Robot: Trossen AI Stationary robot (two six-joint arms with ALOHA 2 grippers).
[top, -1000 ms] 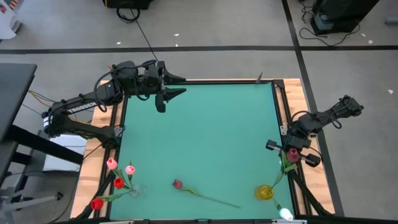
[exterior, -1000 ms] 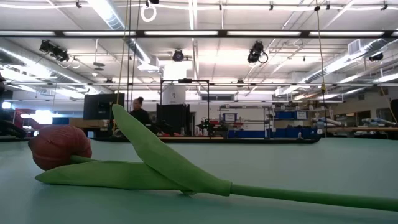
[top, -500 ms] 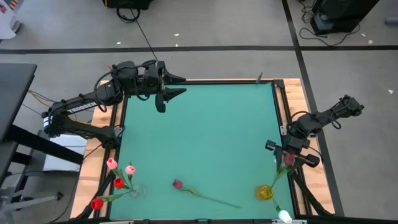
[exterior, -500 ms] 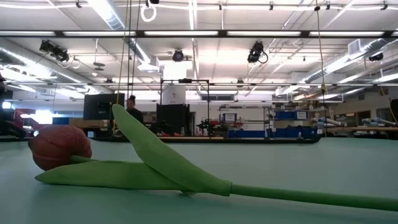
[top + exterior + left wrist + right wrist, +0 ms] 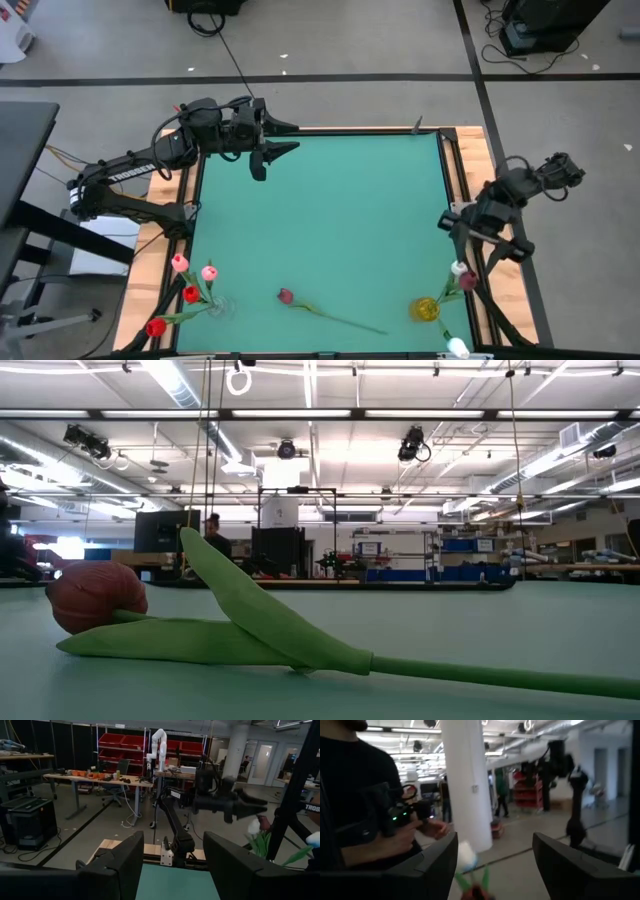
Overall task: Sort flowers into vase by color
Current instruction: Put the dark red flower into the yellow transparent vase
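Lying flat near the table's [image 5: 320,200] front edge, between the two vases, the last loose tulip [image 5: 286,296] is judged light, w/ a soft head and a thin, bendy stem, so it is best taken mid-stem, not by the bloom. Its long axis is set diagonally: maroon head toward the left vase [image 5: 220,306], stem tip toward the yellow vase [image 5: 425,309]. Right gripper [image 5: 484,230] is seen spread and empty just above the yellow vase's flowers; left gripper [image 5: 262,151] is parked at the far-left corner, fingers apart, nothing held.
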